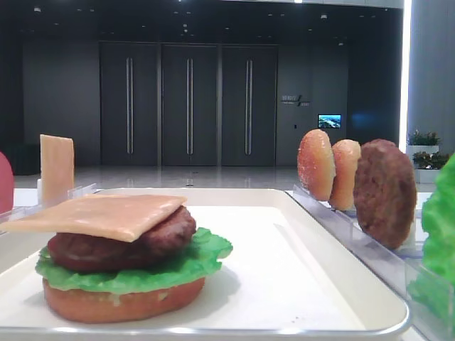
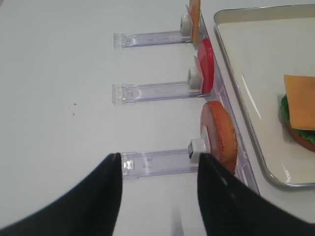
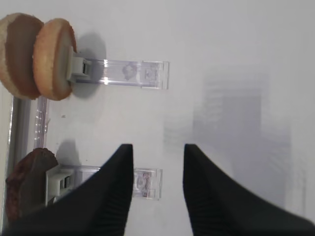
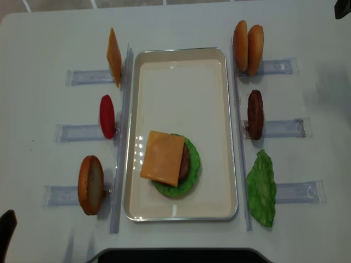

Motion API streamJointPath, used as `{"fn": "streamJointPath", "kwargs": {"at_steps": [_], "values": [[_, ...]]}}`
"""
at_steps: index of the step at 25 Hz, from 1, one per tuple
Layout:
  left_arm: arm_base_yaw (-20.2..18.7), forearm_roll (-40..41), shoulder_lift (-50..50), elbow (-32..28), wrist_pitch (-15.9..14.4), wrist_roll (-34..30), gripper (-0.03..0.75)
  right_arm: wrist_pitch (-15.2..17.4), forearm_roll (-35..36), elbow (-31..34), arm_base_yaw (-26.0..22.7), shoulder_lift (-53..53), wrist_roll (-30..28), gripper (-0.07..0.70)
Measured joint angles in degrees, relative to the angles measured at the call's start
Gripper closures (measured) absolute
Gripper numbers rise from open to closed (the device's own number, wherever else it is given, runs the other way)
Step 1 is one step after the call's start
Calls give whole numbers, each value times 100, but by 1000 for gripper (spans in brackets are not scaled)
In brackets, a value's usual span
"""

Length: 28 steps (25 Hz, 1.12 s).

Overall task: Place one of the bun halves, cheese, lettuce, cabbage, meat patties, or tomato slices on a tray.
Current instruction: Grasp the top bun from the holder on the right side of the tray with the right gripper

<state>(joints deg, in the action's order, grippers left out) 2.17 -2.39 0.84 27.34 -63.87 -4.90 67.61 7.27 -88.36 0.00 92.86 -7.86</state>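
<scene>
— On the tray (image 4: 219,109), near the front, my burger wears cheese (image 4: 163,158) on top so far.
— And your grippers?
— My left gripper (image 2: 158,169) and right gripper (image 3: 157,162) both hang spread, holding nothing.

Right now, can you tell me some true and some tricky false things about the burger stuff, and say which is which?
1. A cheese slice lies on top of the stack on the tray. True.
2. The lettuce under the patty is purple. False: it is bright green.
3. Two bun halves stand side by side in a rack to the right of the tray. True.
4. The red tomato slice is lying on the tray. False: it stands in a rack to the left of the tray.
5. The left gripper is holding a bun. False: it is open and holds nothing.
</scene>
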Motion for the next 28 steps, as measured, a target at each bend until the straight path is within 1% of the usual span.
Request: {"fn": "streamJointPath", "kwargs": {"at_steps": [3,5,7,9,12,16,19,21,24,28], "values": [[0,0,0,0,2,0,335,62,-1,-200,0,149,-39,376],[0,0,0,0,2,0,335,56,71,-235,27,161,-98,350],[0,0,0,0,2,0,335,25,173,-235,156,161,-106,317],[0,0,0,0,2,0,335,-104,259,-235,429,174,-85,295],[0,0,0,0,2,0,335,-413,300,-313,1085,283,149,283],[0,0,0,0,2,0,335,-489,300,-767,1826,745,502,281],[0,0,0,0,2,0,335,-489,300,-1164,2149,1137,680,277],[0,0,0,0,2,0,335,-489,300,-1373,2242,1356,712,262],[0,0,0,0,2,0,335,-483,300,-1536,2260,1569,832,216],[0,0,0,0,2,0,336,-338,300,-1553,2093,1840,1054,194]]}}
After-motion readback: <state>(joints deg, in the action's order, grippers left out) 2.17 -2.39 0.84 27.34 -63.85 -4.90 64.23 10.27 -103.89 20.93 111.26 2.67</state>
